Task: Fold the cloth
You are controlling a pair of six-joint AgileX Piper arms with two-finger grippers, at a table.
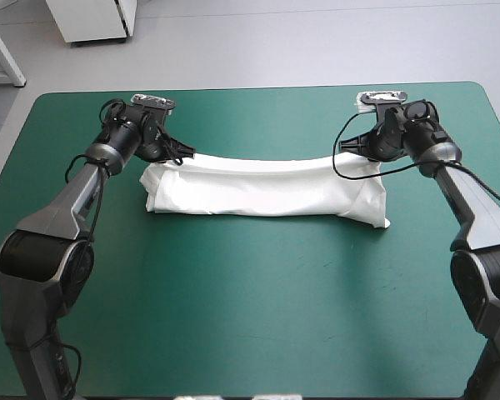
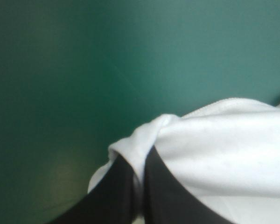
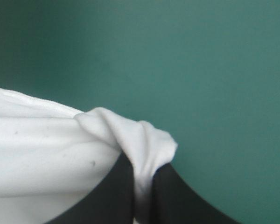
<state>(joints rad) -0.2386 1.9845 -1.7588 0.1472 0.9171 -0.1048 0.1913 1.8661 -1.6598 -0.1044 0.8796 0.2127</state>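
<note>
High view: we are finding the T-shirt [image 1: 258,187] lying as a long folded band across the far half of the table [image 1: 250,317]. The left gripper [image 1: 177,155] and the right gripper [image 1: 354,148] are each at one far corner of it.

Left wrist view: the jaws are all but closed, pinching a fold of cloth.

Right wrist view: likewise, the jaws are nipping a bunched corner.

We are judging the lengthwise fold in hand and the crosswise folding outstanding.
</note>
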